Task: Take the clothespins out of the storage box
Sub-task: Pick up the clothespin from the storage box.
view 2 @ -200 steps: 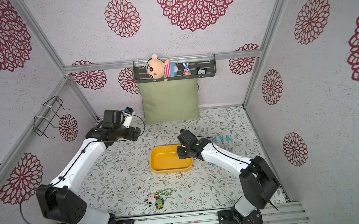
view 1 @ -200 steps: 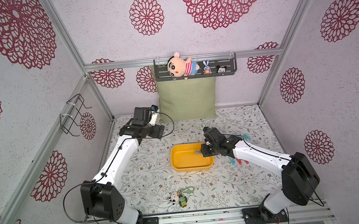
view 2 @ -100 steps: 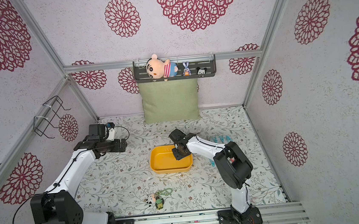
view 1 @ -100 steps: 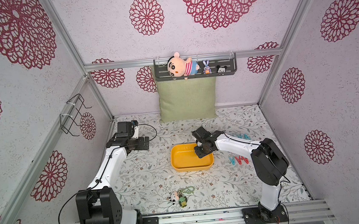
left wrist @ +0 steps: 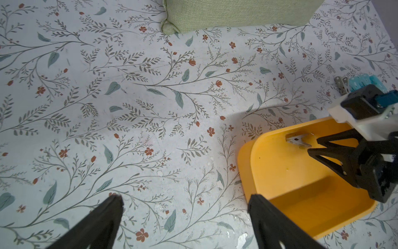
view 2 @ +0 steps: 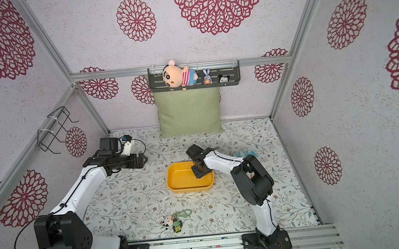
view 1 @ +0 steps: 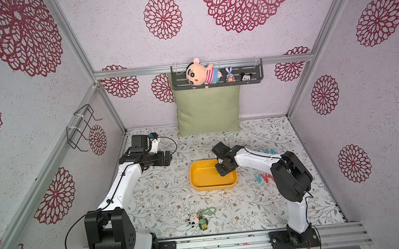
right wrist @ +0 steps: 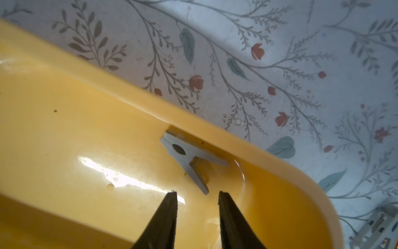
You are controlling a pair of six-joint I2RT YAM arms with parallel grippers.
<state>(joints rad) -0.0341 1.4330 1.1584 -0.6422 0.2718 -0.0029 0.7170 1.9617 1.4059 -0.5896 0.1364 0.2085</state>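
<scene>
Yellow storage box (right wrist: pixel 64 129): smooth glossy plastic, bright glare on its floor; grey clothespin (right wrist: pixel 183 154): matt plastic; table cover (left wrist: pixel 129 97): matt printed sheet, scuffed and chipped in spots; cushion (left wrist: pixel 237 10): green coarse-woven cloth; wall shelf (view 1: pixel 236 82): dark, matt, looks like metal.

Table (view 1: pixel 165 197): pale, floral print.
Box (view 1: pixel 213 186): yellow, mid-table.
Pillow (view 1: pixel 208 112): green, at the back edge.
Keychain (view 1: pixel 198 220): in front of the box, apart.
Pins: 2 clusters right of the box, teal farther back (view 1: pixel 266 151), red and teal nearer (view 1: pixel 263 177).
</scene>
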